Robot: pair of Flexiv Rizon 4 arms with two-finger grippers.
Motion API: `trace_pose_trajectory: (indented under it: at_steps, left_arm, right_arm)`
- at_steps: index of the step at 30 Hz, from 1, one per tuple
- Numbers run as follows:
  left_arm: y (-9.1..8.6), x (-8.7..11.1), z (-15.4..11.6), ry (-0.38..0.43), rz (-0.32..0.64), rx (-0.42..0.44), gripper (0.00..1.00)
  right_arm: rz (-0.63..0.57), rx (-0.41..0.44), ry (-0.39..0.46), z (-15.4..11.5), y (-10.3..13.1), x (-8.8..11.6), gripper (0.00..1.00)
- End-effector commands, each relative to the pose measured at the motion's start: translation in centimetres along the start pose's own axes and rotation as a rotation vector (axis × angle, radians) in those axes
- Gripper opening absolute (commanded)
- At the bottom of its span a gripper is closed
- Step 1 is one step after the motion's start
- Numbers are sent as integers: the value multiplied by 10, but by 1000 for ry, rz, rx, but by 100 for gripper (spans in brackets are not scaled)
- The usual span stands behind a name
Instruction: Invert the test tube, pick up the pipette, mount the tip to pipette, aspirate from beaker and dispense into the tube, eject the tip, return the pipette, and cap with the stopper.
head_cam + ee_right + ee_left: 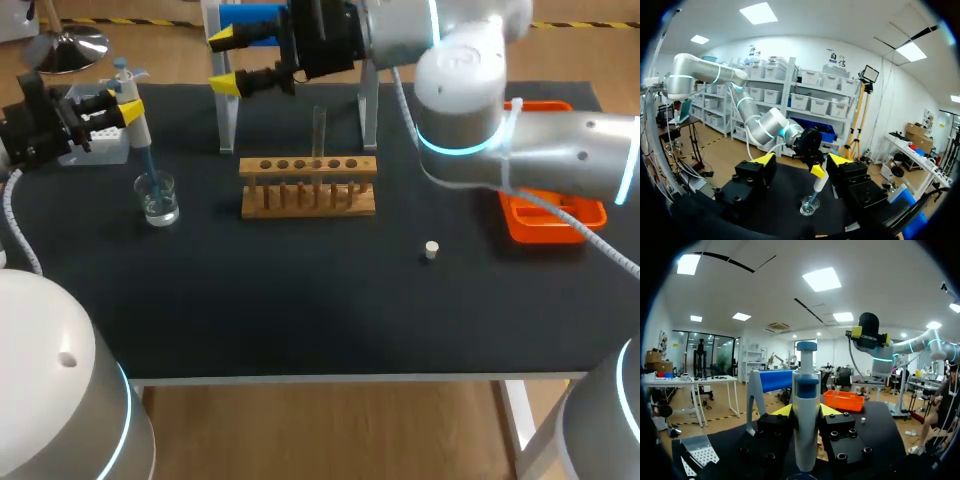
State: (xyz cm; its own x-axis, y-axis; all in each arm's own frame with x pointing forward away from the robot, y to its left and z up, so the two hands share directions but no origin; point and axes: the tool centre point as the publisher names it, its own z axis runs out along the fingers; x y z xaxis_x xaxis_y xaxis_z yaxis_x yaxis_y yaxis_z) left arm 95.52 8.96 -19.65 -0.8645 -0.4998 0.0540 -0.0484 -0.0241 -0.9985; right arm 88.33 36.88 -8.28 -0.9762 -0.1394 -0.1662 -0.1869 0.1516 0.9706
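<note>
The left gripper (118,105) grips the pipette (137,128) upright, with the tip dipped into the beaker (158,198) directly beneath it, apparently to draw liquid. The right gripper (225,60) hangs empty with fingers wide apart. The test tube (319,128) stands in the rack (308,186) below and beside it.

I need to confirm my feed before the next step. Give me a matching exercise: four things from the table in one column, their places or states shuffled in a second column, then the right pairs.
Things:
1. pipette
2. test tube
3. stopper
4. right pincer

Places or states:
A. loose on the black mat, apart from the rack
B. open, holding nothing
C. upright in the wooden rack
D. held in the left pincer, tip down in the beaker

Pairs: 1-D, 2-C, 3-A, 4-B
</note>
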Motion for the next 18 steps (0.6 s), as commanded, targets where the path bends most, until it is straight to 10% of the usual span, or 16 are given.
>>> trace_pose_trajectory:
  at_steps: [1,18]
  left_arm:
    - [0,-1,-1,4,1,2,0]
    - [0,-1,-1,4,1,2,0]
  right_arm:
    - [6,-61,315,22,-2,-16,2]
    - [80,-182,394,63,14,-47,0]
